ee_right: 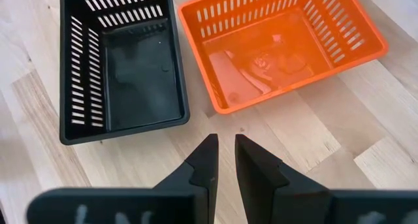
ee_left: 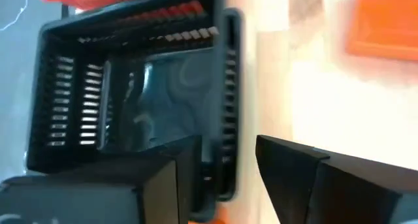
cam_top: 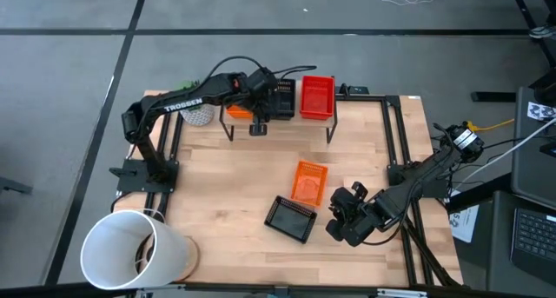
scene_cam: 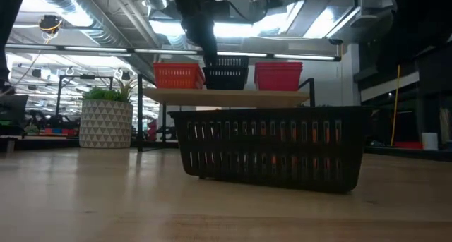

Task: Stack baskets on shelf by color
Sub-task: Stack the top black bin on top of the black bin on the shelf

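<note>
On the shelf (cam_top: 261,131) at the far side stand an orange basket (cam_top: 233,112), a black basket (cam_top: 283,98) and a red basket (cam_top: 317,96) in a row. My left gripper (ee_left: 228,152) is open at the black basket (ee_left: 130,106). One finger is inside its near wall and one outside, and I see no touch. On the table lie an orange basket (ee_right: 281,44) and a black basket (ee_right: 121,61), both upright on their bottoms. My right gripper (ee_right: 225,142) hovers just to the right of them, open only narrowly, with nothing between its fingers.
A large white bucket (cam_top: 130,250) lies at the table's near left corner. A potted plant (scene_cam: 104,122) stands at the far left beside the shelf. Bare wood lies between the shelf and the two loose baskets. Black frame rails (cam_top: 395,133) run along the table's right side.
</note>
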You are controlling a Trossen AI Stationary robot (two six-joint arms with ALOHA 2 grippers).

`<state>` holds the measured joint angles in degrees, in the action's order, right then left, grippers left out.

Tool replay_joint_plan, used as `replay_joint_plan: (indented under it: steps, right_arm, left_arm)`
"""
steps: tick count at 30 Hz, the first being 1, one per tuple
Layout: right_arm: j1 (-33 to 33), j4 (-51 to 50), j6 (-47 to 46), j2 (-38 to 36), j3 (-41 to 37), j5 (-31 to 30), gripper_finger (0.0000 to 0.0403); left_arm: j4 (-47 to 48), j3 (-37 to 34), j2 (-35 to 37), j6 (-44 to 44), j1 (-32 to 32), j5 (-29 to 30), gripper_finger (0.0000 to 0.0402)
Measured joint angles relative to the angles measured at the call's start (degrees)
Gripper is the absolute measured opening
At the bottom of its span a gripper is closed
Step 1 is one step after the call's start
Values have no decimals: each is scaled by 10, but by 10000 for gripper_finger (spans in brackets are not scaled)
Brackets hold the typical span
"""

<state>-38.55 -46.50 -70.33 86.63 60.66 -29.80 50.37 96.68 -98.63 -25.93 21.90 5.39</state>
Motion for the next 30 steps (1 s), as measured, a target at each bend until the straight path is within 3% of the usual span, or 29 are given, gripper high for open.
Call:
replay_joint_plan:
  steps: [7, 11, 26, 30]
  right_arm:
    - [0, 0, 0, 0, 0, 0, 53]
    - [0, 0, 0, 0, 0, 0, 53]
    - [0, 1, 0, 0, 0, 0, 53]
    - [0, 1, 0, 0, 0, 0, 53]
  left_arm:
    - [2, 36, 10, -1, -18, 2, 143]
    - [0, 55, 10, -1, -25, 32, 144]
    - [12, 55, 3, -1, -21, 107, 144]
    - [17, 55, 1, 0, -17, 101, 144]
